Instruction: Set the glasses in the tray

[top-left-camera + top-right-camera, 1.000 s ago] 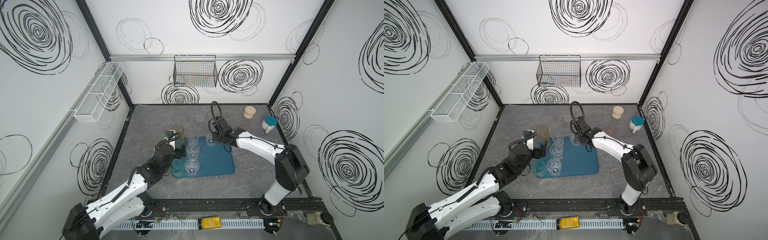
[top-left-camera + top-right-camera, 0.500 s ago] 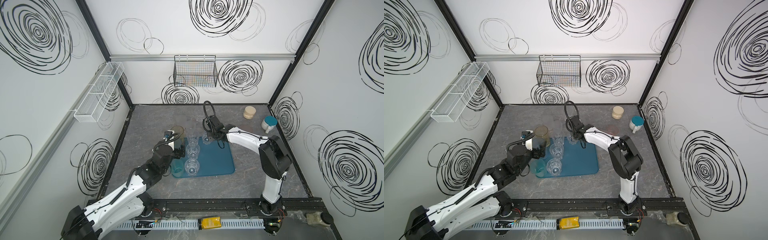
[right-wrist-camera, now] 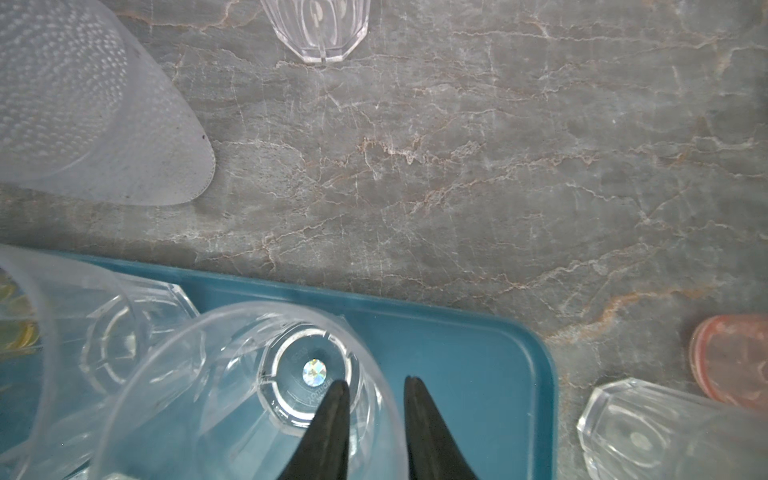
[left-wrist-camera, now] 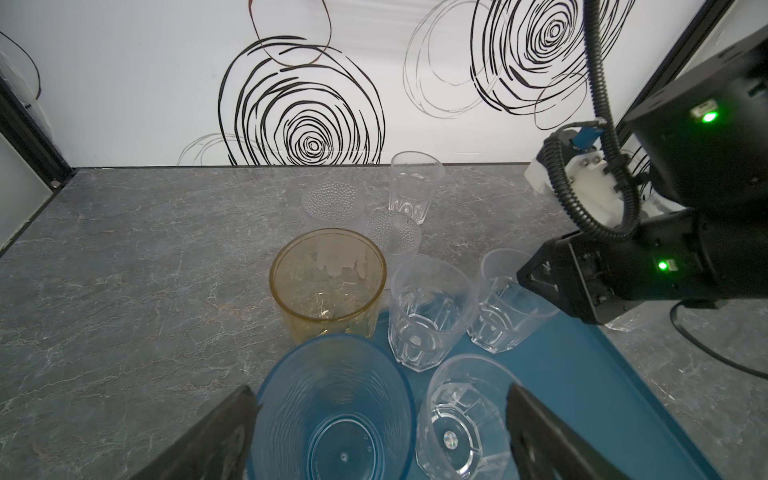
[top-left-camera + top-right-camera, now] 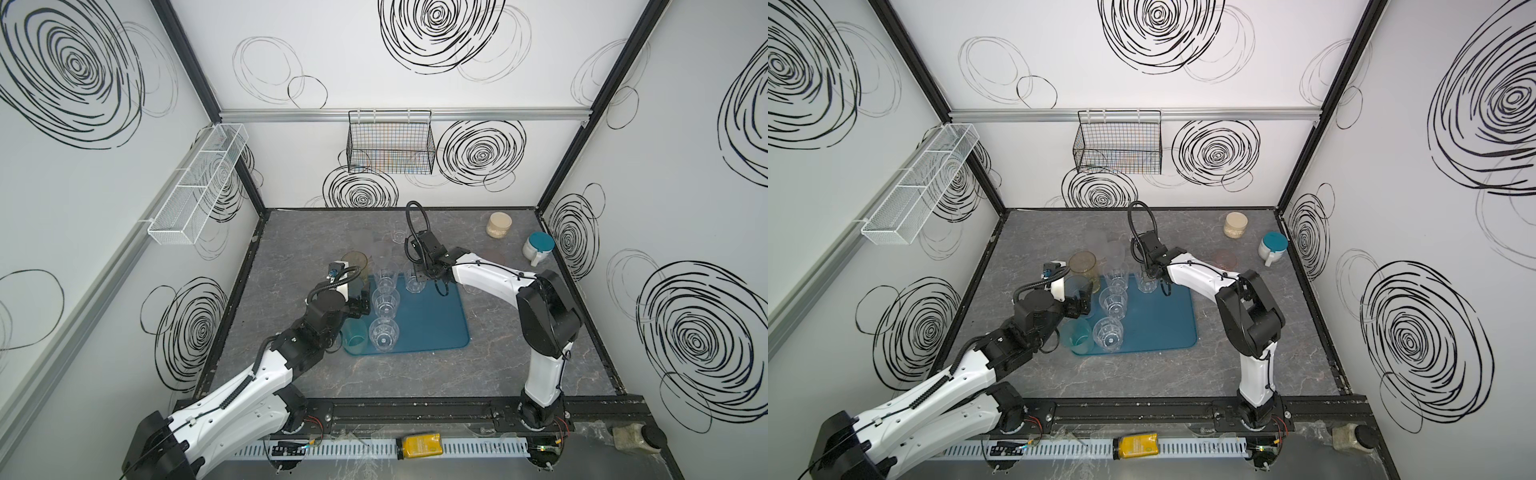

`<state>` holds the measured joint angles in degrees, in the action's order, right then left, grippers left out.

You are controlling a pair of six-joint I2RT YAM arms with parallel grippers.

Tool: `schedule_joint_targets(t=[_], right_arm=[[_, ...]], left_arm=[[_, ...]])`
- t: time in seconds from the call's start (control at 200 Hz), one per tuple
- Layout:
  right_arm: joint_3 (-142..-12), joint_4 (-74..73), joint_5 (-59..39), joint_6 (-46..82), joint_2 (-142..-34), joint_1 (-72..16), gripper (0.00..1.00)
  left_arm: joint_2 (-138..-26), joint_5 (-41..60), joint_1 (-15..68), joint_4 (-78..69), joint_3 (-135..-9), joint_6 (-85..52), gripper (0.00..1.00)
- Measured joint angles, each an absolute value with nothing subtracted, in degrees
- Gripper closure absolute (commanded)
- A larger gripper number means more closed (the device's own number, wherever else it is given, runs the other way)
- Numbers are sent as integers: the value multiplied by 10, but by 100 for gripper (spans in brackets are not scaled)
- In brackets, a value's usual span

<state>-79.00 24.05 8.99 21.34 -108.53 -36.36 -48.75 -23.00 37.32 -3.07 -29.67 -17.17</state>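
Tray: a flat dark teal tray (image 5: 436, 320) lies in the middle of the grey stone-look table (image 5: 291, 257).
In the tray: a teal tumbler (image 5: 355, 336) and four clear faceted tumblers (image 5: 385, 301) stand upright and close together along its left and far sides. A blue tumbler (image 4: 332, 415) stands at the left edge; you cannot tell whether its base is inside the rim.
On the table: an amber tumbler (image 4: 328, 282) sits just beyond the tray's far left corner. Behind it are two frosted dotted tumblers (image 4: 332, 199) and a tall clear tumbler (image 4: 415, 187). A pink tumbler (image 3: 731, 357) and a stray clear tumbler (image 3: 644, 432) stand near the tray's far right corner.
Right arm: your right gripper (image 3: 374, 380) stands over the far clear tumbler (image 3: 187, 374), which rests in the tray. Its fingers (image 3: 328, 436) are slightly apart, one inside the wall and one outside. A gap shows, so they seem not to pinch it.
Left arm: your left gripper (image 4: 379, 388) hovers low with its fingers (image 4: 224, 436) spread wide, holding nothing. The blue tumbler and a clear one sit between them.
Handling: expect these tumblers to be light, thin-walled, stiff and slick. They will likely tip or slide easily and are hard to see against the table.
Where to hold: pinch the rim wall, one finger inside and one outside, since neighbours leave little room around the bodies. For the wide amber and blue ones, a rim pinch also looks safer than spanning the body.
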Motion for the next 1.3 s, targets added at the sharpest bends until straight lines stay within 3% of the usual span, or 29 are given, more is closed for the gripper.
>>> schedule_joint_targets(t=[0.245,0.515,0.85,1.301], right_arm=[[-797,241,42,229,-1046,-343,57],[-741,105,-37,279,-966,-238,48],[-893,66,-120,319,-1149,-210,42],[-1134,58,-151,352,-1385,-211,41]], left_arm=[[-487,-302,394,-19,-297,-162,4],[-497,-361,465,-11,-305,-145,3],[-624,-305,530,-45,-357,-122,4],[-578,-272,477,-50,-341,-118,4]])
